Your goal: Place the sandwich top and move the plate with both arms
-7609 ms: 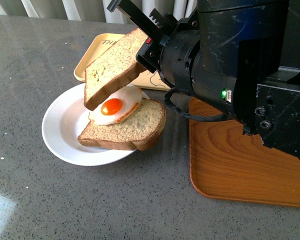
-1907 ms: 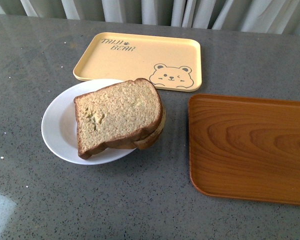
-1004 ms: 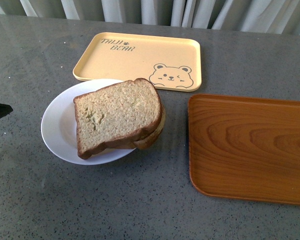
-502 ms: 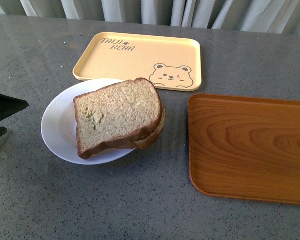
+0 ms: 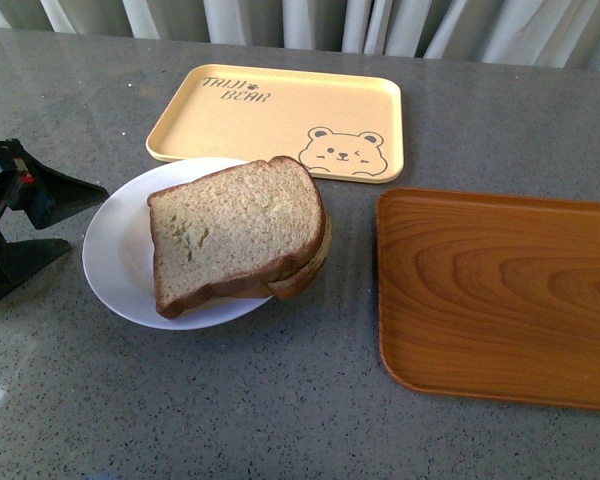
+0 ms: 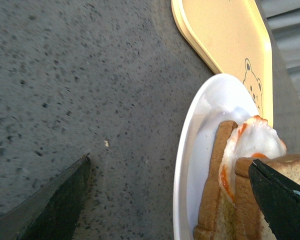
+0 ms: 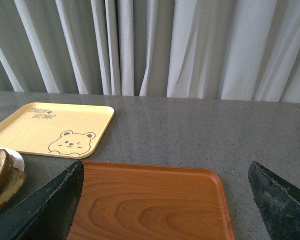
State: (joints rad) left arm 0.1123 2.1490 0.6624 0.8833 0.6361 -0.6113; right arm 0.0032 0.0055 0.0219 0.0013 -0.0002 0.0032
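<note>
- The sandwich top (image 5: 235, 235) lies pale face up on the egg (image 6: 255, 145) and lower slice (image 6: 215, 200), all on the plate (image 5: 115, 250). We judge the placing done and the plate move next.
- The left gripper (image 5: 88, 216) is at the plate's edge with its jaws spread and nothing between them. The rim sits just ahead of the fingertips.
- In the left wrist view one finger is low over the bare table (image 5: 230, 400) and the other is level with the bread. We read this as lining up to bracket the rim, but we cannot tell whether either finger touches it.
- The right gripper (image 7: 166, 167) is out of the front view. Its wrist camera shows its fingers wide apart and empty, with the wooden tray (image 5: 500, 290) directly ahead of it and the plate well off to one side.
- The slice's long axis runs away from the left gripper toward the wooden tray. The straight end is nearest that gripper and the rounded end is farthest.
- It sits skewed over the lower slice, so a level, even lift from both sides seems wise.
- The yellow tray (image 5: 270, 115) lies beyond the plate, its near edge just beside the rim.
</note>
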